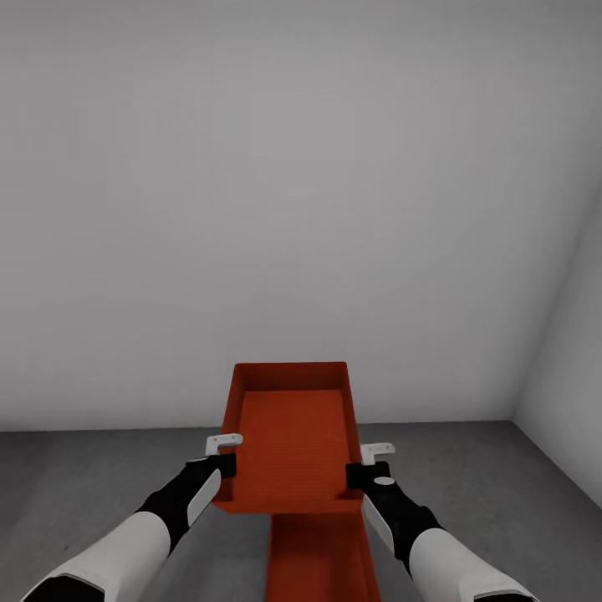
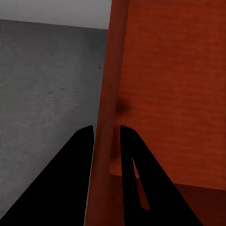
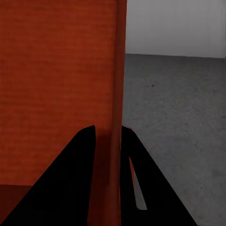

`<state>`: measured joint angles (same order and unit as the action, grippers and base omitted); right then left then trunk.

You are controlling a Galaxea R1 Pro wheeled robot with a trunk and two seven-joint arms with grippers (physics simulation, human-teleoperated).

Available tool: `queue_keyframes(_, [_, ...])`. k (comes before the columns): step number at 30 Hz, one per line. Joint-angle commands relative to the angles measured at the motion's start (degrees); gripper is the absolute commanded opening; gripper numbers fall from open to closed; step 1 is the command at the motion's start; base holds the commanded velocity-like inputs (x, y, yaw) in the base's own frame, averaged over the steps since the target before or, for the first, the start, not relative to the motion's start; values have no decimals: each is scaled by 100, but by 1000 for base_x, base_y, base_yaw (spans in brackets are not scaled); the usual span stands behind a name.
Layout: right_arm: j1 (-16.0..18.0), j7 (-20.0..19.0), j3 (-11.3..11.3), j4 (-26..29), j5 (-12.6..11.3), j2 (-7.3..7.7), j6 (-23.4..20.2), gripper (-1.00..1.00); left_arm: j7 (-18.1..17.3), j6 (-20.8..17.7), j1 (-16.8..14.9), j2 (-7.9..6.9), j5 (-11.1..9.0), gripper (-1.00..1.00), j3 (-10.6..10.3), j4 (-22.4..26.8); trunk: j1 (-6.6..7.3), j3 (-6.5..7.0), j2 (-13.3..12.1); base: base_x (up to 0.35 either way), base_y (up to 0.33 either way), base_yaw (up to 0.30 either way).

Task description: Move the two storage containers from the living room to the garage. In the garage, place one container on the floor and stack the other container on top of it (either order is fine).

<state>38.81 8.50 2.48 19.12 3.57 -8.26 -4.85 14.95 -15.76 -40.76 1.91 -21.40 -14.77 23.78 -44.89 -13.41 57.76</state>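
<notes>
An orange-red open-topped storage container (image 1: 291, 435) hangs in the air in front of me, held level between both arms. My left gripper (image 1: 224, 456) is shut on its left wall (image 2: 107, 94), one finger inside and one outside. On the opposite side, my right gripper (image 1: 365, 468) is shut on the right wall (image 3: 115, 94) the same way. A second storage container (image 1: 322, 558) of the same colour lies below it at the bottom of the head view, its near end cut off. The dark grey concrete floor (image 1: 100, 477) of the garage stretches beneath.
A plain white wall (image 1: 293, 192) stands straight ahead, meeting another white wall (image 1: 568, 368) in a corner at the right. Rough grey floor (image 2: 47, 94) lies to the left of the held bin and more floor (image 3: 174, 108) to its right.
</notes>
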Motion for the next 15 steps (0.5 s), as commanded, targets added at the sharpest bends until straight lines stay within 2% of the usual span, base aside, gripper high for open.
queue_keyframes(1, [-5, -42, 86, 4, -50, -4, -42, -100, 89, -16, -11, 1, 147, -100, 412, 23, -1, -8, 6, 4, -1, 0])
queue_keyframes(5, [-5, -42, 86, 4, -50, -2, -41, -100, 87, -17, -11, 2, 145, -100, 413, -6, -1, -8, 6, 1, -102, 0])
queue_keyframes(15, [-5, -42, 86, 4, -50, -7, -42, -100, 87, -16, -11, -6, 145, -100, 414, -14, -1, -8, 6, 0, -262, 0])
